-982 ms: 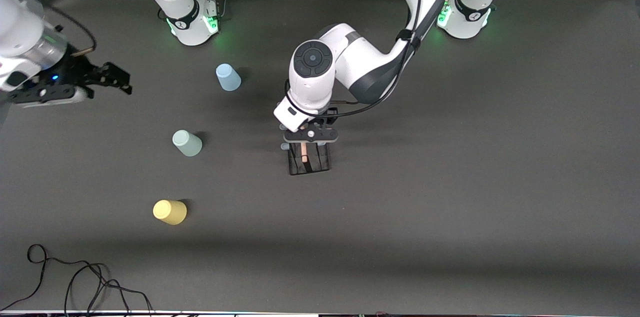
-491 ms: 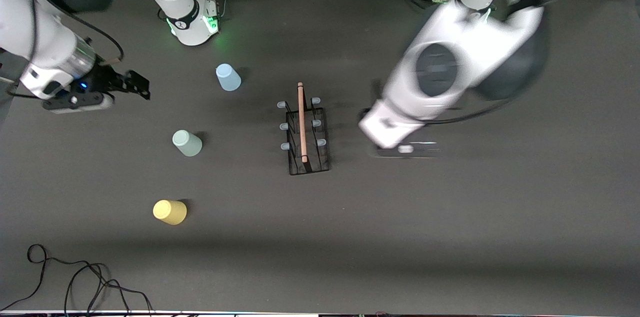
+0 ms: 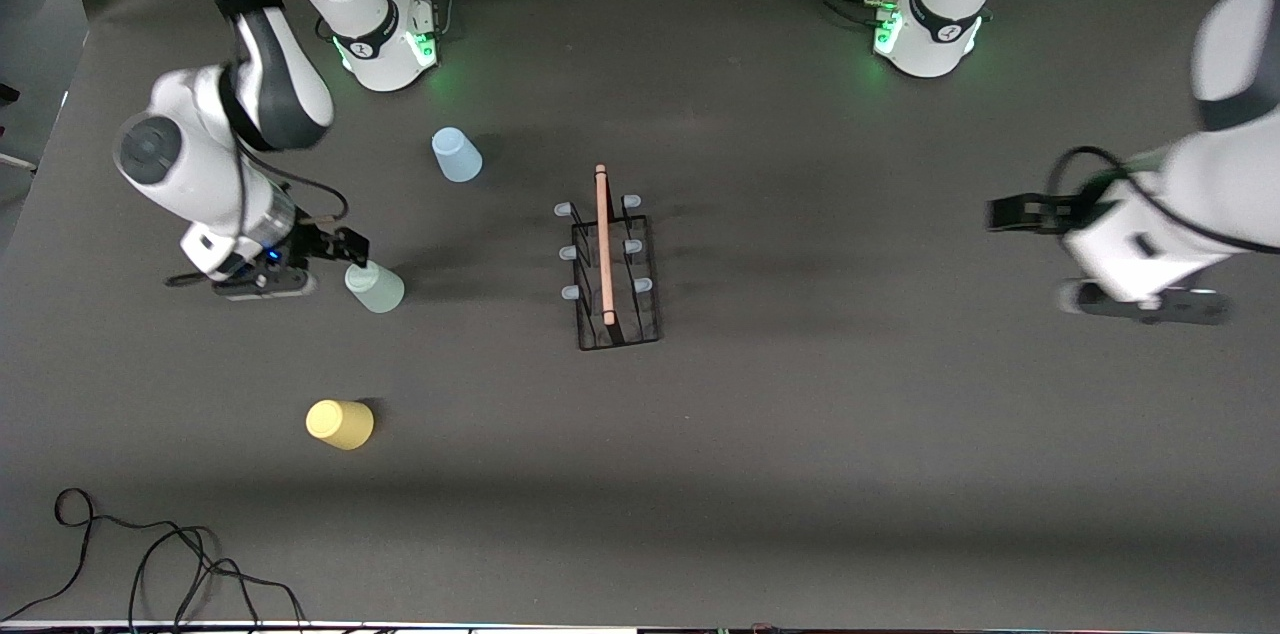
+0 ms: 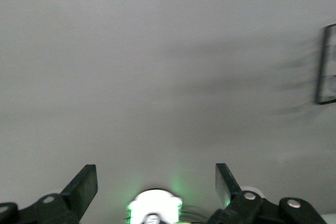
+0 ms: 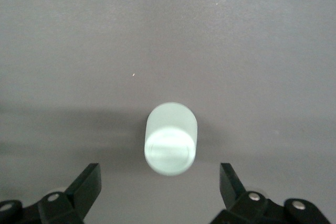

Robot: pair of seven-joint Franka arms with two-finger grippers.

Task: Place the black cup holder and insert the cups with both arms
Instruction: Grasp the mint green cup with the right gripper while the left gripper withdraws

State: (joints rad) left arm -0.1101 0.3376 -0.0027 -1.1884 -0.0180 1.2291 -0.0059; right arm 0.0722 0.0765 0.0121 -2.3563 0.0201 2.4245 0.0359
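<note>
Right gripper [image 3: 345,246] hung wide open just beside the upside-down grey-green cup [image 3: 375,286], centred between jaws. Left gripper [image 3: 1005,214] was still moving, open, well away from rack [image 3: 612,259].

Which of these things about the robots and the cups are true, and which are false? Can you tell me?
1. The black cup holder stands on the table with no cups on it. True.
2. The right gripper is holding the yellow cup. False: it is open beside the grey-green cup, and the yellow cup sits alone, nearer the front camera.
3. The left gripper is open and holds nothing. True.
4. The light blue cup hangs on a peg. False: it stands on the table, toward the right arm's end from the holder.
5. The left gripper is over the holder. False: it is away toward the left arm's end of the table.
</note>
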